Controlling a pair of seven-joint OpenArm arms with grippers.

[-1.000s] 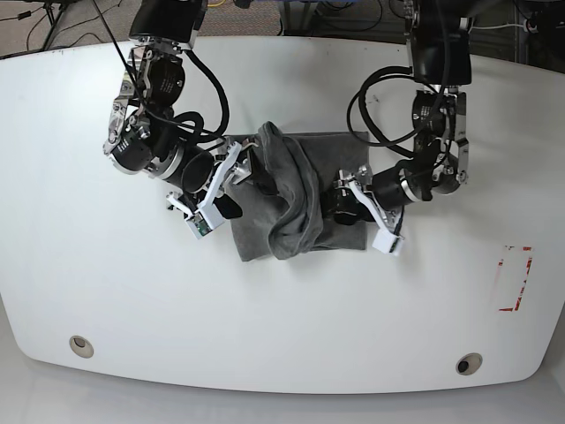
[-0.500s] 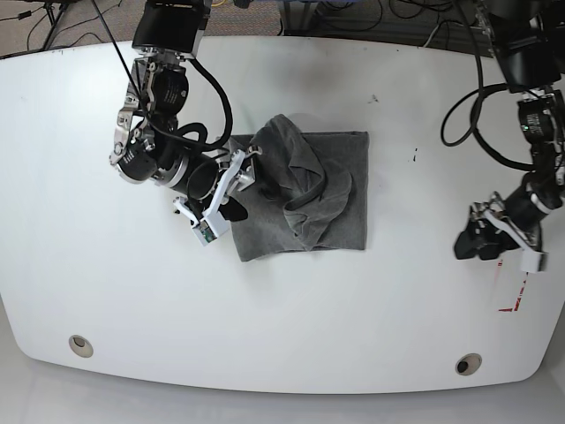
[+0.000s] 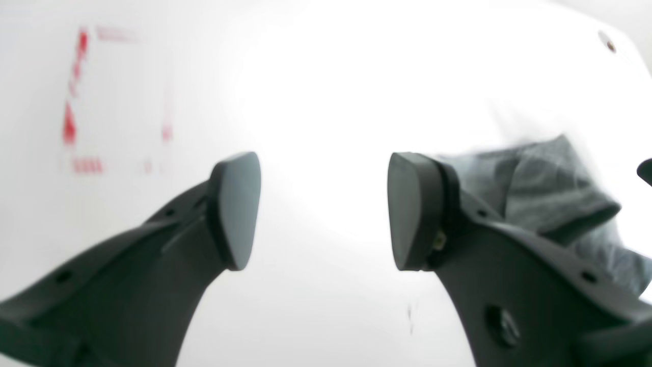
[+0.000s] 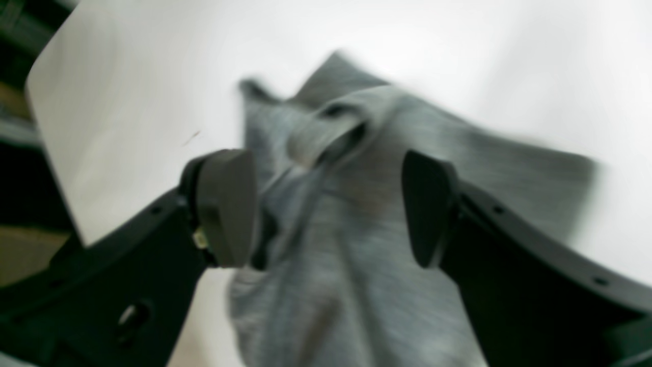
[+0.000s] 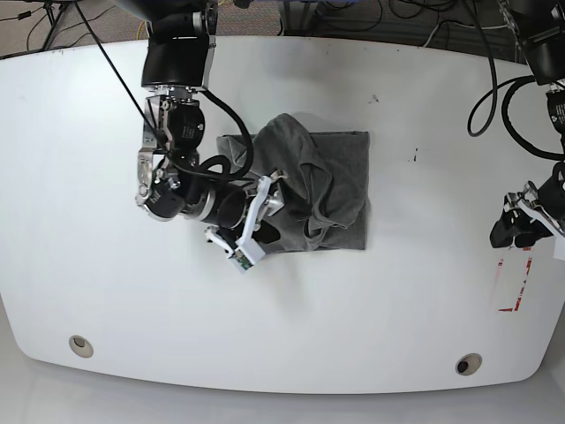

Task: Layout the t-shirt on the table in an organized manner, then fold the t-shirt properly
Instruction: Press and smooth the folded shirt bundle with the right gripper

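1. right gripper [image 4: 326,209] has its jaws spread wide, nothing pinched. in its wrist view the two dark pads [image 4: 226,204] sit either side of the cloth but don't squeeze it, grey fabric just fills the gap behind them.
2. in the base view that same gripper [image 5: 256,231] hangs over the 8 o'clock corner of the t-shirt [image 5: 313,190], arm coming down from 11 o'clock of the table.
3. left gripper [image 3: 323,211] is only part open and empty, only bare white tabletop between the pads. it's way out at 3 o'clock of the table in the base view [image 5: 516,225], well apart from the shirt.
4. the t-shirt sits a bit above the middle of the table [image 5: 88,177], roughly a folded rectangle with a rumpled ridge of cloth running from its 11 o'clock corner down toward 6 o'clock. not flat, not tidy.
5. red-and-white tape mark [image 5: 514,284] lies just below the left gripper, around 4 o'clock on the table. left wrist view shows it blurry at 10 o'clock [image 3: 76,102].
6. two round holes near the front edge, one at 7 o'clock [image 5: 80,345], one at 5 o'clock [image 5: 468,363].
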